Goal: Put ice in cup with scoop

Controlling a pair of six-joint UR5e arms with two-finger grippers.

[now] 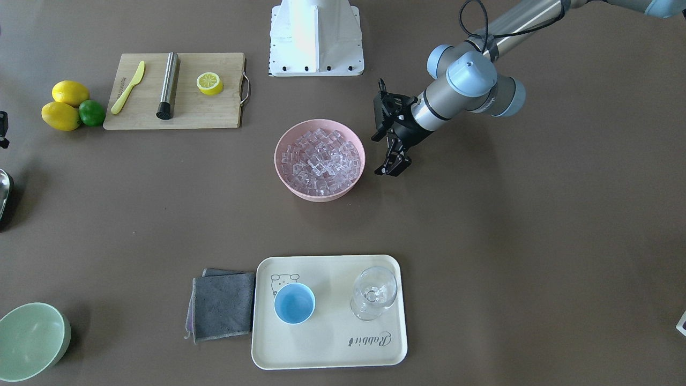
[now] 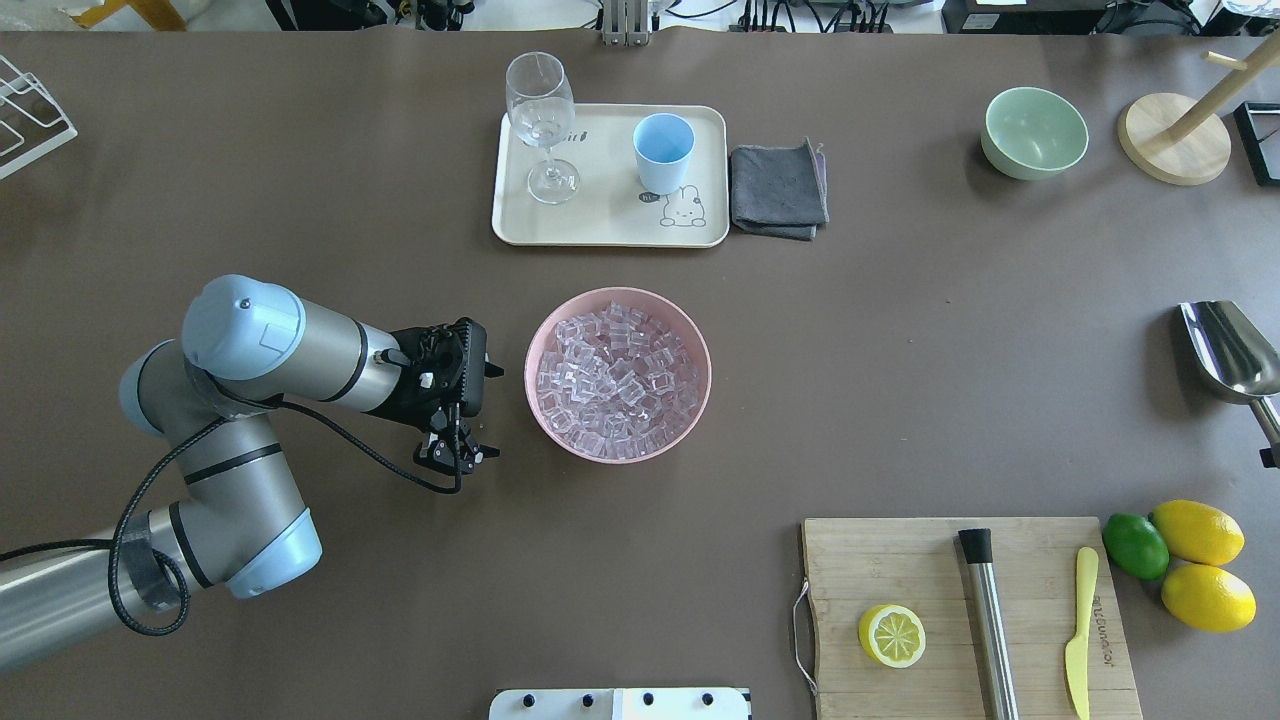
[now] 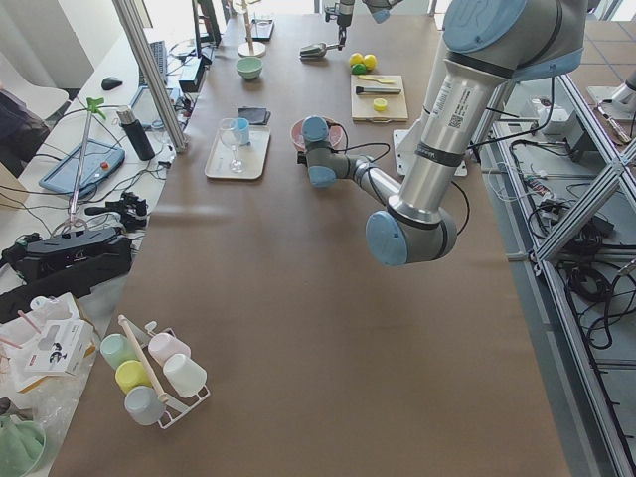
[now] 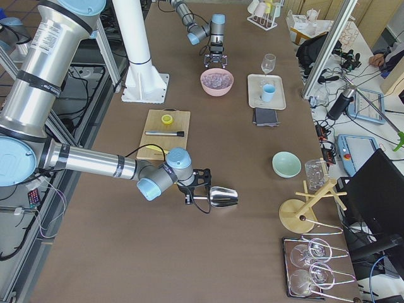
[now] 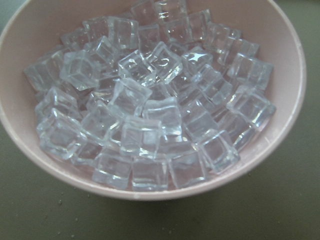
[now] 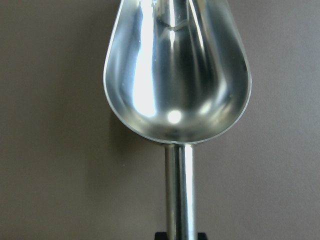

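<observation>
L tool (image 2: 460, 458) hangs fingers-down just beside the pink bowl (image 1: 320, 196), on the robot's-left side of it, not touching. Its jaws are apart w/ nothing btwn them. The bowl sits mid-way along the surface (image 2: 900, 350), heaped w/ the ice (image 2: 618, 375): clear cubes up to the rim, filling the L wrist view.

R tool (image 4: 197, 197) is well off at the robot's right end, clamped on the rod handle of the scoop (image 2: 1228, 350). The trough is empty & shiny, open side up, pointing away from the robot. It's well apart from the bowl.

The cup (image 2: 662, 150) stands upright & empty on the cream tray (image 2: 600, 215) beyond the bowl. A clear stemmed glass (image 2: 540, 110) shares the tray, near but not touching. A folded grey cloth (image 2: 778, 190) lies just beside the tray on the cup's side.

Near side, robot's right: wooden board (image 2: 900, 560) w/ half lemon (image 2: 891, 635), steel cylinder (image 2: 988, 620) & yellow knife (image 2: 1078, 630).
</observation>
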